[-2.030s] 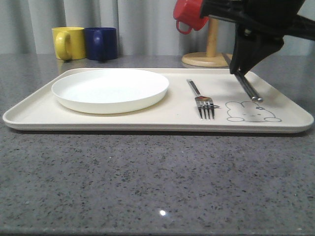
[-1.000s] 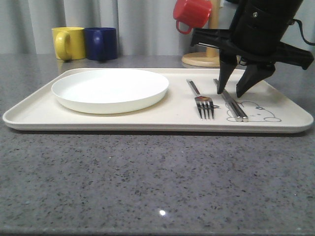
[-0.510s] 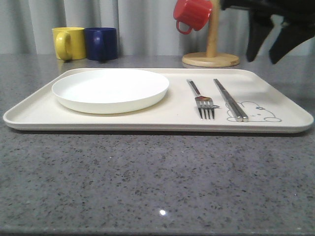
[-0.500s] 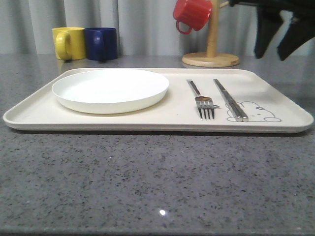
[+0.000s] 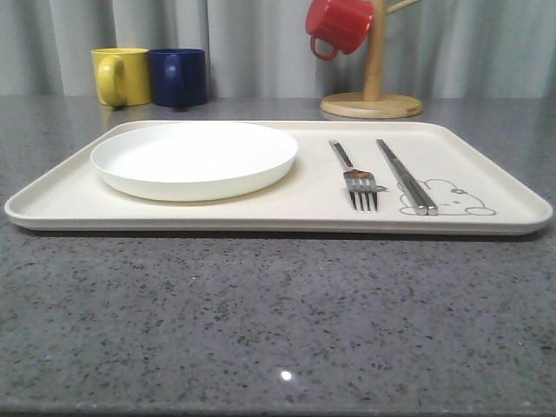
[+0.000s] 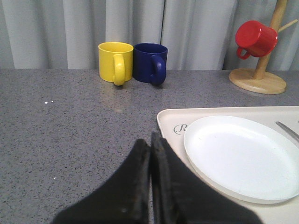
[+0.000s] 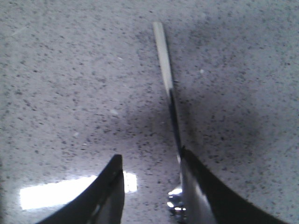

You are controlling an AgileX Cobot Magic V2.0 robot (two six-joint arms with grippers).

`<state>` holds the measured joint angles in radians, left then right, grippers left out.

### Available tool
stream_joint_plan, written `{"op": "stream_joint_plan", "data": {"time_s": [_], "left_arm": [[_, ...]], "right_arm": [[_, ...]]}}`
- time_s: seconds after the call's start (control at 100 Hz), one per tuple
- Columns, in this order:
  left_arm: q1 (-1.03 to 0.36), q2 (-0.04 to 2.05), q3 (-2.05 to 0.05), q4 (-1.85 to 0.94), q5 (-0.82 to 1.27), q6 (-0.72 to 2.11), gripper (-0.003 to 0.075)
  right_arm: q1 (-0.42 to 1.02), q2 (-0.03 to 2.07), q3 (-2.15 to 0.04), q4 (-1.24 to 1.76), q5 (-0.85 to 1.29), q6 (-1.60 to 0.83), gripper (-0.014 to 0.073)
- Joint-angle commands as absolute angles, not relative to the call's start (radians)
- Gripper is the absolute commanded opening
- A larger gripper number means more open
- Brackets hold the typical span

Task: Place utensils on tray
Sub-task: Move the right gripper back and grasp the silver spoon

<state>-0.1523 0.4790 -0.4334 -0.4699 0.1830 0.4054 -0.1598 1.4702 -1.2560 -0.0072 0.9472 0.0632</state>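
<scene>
The cream tray (image 5: 52,204) sits square on the grey countertop (image 5: 261,347), and it is already well stocked: the white plate (image 5: 195,158) fills the 9 o'clock half. Over toward 3 o'clock the chopsticks (image 5: 404,178) lie side by side across the rabbit drawing, with the fork (image 5: 354,178) just beside them on the plate's side, tines toward 6 o'clock. That leaves the spoon (image 7: 164,70), and there it is in the right wrist view, a slim shiny handle lying flat on the stone, off the tray. The right gripper (image 7: 150,156) hovers over it with its jaws part open and nothing in them. Here is the worry: the handle runs close against one finger rather than down the middle of the gap, so a squeeze from here could shove it sideways or pinch it on the edge and send it skating across the smooth counter. It lies so flat that the tips may scrape stone before they get a hold. A weak hold near the handle's end could also let the bowl swing and clip the chopsticks on the way in. The left gripper (image 6: 151,137) waits beside the tray's 9 o'clock edge, its fingers pressed together on nothing.
</scene>
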Motion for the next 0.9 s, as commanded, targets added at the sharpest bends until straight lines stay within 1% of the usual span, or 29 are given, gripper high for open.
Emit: {"op": "stream_joint_plan", "data": {"time_s": [0.0,0.38,0.89], "left_arm": [[-0.156,0.487,-0.459,-0.477,0.109,0.406,-0.0018],[-0.156,0.487,-0.459,-0.477,0.109,0.406,-0.0018],[-0.156,0.487,-0.459,-0.477,0.109,0.406,-0.0018]], "right_arm": [[-0.197,1.467,-1.289,0.03,0.919,-0.015,0.031],[-0.209,1.58,-1.289,0.0,0.883,-0.019,0.031],[-0.209,1.65,-1.289,-0.023,0.875,-0.019,0.0307]]}}
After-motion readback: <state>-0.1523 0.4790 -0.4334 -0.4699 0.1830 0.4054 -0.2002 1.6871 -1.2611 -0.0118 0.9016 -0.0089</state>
